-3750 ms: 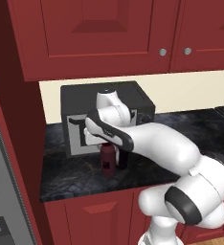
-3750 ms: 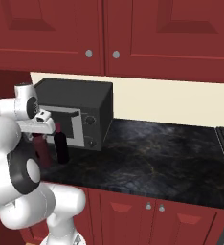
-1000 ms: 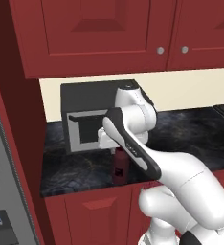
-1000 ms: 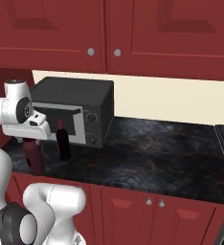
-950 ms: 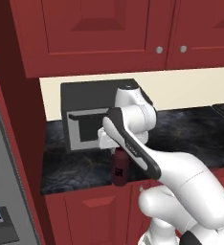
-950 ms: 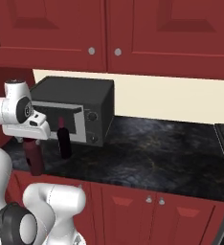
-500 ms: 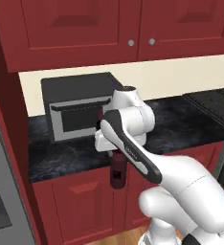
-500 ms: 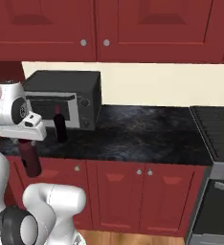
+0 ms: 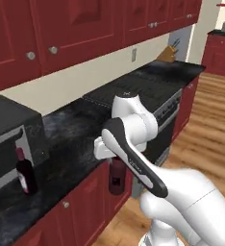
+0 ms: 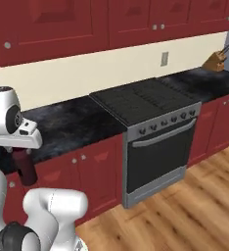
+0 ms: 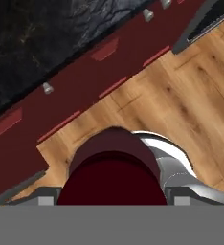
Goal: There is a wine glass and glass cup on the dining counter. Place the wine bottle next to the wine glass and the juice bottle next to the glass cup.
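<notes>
Left base view shows the end effector [image 9: 115, 154] pinching the top of the juice bottle [image 9: 117, 176], which hangs upright beneath the hand, out in front of the red cabinet doors [image 9: 88, 206] and below the edge of the black tabletop [image 9: 73, 144], touching neither. The white arm [image 9: 148, 168] bends up and over from the lower right to carry it. The wine bottle [image 9: 25, 172] stands upright on that tabletop well to the left of the carried bottle, just in front of the microwave [image 9: 11, 137], its narrow pinkish-red neck up. Further along the same run of cabinets sits a stove [image 9: 148, 103], and beyond it a knife block [image 9: 167, 54] stands against the wall on the far worktop. In the right base view the juice bottle [image 10: 24, 169] hangs below the end effector [image 10: 19, 149] at the left edge, level with the red lower cabinets [image 10: 94, 169], with the stove [image 10: 153, 127] well to its right and the wooden floor [image 10: 185, 211] spreading below. In the hand view the dark red cap and shoulder of the juice bottle [image 11: 111, 172] sit held between the fingers, with the wooden floor [image 11: 181, 95] and the red cabinet front [image 11: 85, 86] below it.
</notes>
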